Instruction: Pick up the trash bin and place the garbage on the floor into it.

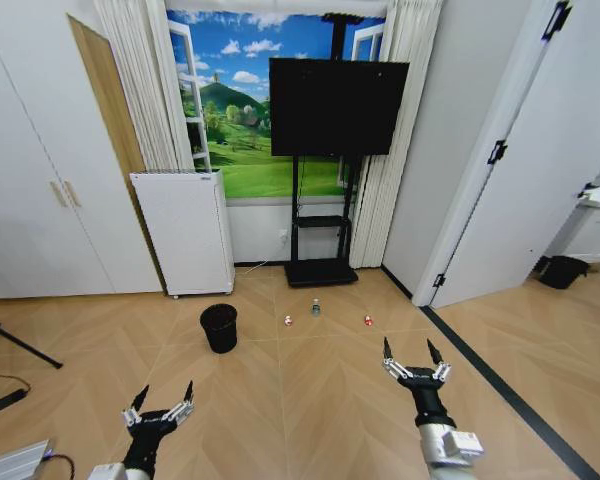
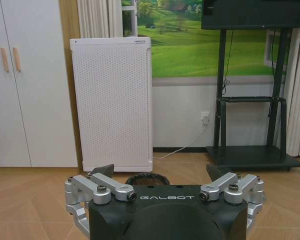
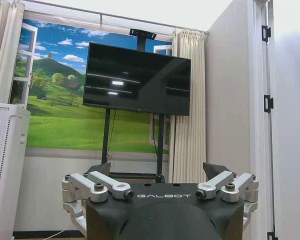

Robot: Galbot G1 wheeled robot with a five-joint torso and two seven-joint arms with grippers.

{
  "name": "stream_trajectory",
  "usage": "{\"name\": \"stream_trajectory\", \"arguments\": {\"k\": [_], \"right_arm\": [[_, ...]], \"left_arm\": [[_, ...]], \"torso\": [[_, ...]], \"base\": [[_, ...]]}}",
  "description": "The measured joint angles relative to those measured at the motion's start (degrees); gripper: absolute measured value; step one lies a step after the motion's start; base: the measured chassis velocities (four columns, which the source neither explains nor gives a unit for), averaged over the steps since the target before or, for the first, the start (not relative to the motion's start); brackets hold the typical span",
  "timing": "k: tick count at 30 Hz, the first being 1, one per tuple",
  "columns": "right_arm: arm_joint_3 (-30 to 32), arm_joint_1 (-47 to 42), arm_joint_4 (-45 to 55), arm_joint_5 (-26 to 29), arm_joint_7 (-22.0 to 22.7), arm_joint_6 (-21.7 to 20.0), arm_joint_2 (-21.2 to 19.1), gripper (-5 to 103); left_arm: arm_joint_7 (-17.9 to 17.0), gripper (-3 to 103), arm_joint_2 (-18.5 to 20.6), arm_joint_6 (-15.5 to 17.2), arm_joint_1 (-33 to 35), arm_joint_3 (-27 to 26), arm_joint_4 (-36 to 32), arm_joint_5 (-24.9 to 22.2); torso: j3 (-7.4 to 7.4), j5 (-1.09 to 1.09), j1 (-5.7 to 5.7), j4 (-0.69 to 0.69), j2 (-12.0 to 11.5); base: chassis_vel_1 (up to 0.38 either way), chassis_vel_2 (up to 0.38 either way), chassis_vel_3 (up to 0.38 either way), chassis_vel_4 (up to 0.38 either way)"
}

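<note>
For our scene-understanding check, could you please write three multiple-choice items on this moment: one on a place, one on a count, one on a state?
1. The small black round mesh trash bin stands:
A. on the parquet floor, before the tall white perforated appliance
B. under the television
C. in the doorway

2. Litter pieces on the floor:
A. one
B. three
C. five

3. The left pincer and right pincer are:
A. shut on bottles
B. holding the bin
C. open, empty

Answers: 1 A, the bin sits before the appliance. 2 B, a small bottle between two red-and-white bits. 3 C, fingers spread, nothing between.
</note>
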Motion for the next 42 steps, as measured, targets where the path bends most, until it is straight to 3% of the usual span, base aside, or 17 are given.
{"name": "stream_trajectory", "arguments": {"k": [10, 17, 25, 42], "right_arm": [[0.13, -0.07, 0.00, 0.12, -0.16, -0.26, -0.02, 100], [-0.22, -0.34, 0.14, 2.05, -0.66, -3.85, 0.08, 100], [0.08, -0.38, 0.64, 2.67, -1.20, -4.19, -0.22, 100], [-0.25, -0.12, -0.34, 2.19, -1.60, -3.57, 0.11, 100]], "left_arm": [[0.00, 100, 0.07, 0.00, 0.14, 0.03, -0.01, 0.30], [0.06, 100, -0.17, -0.08, 0.74, -0.30, -0.90, 0.55], [0.06, 100, -0.35, -0.14, 0.62, 0.07, -0.74, 0.56], [0.07, 100, -0.24, -0.14, 0.67, -0.12, -0.46, 0.51]], "torso": [[0.00, 0.00, 0.00, 0.00, 0.00], [0.00, 0.00, 0.00, 0.01, 0.00], [-0.01, 0.00, -0.01, 0.00, 0.01], [0.00, 0.00, 0.00, 0.00, 0.00]], "base": [[0.000, 0.000, 0.000, 0.000], [0.000, 0.000, 0.000, 0.000], [-0.022, 0.023, 0.016, -0.019], [-0.214, 0.229, 0.222, -0.222]]}}
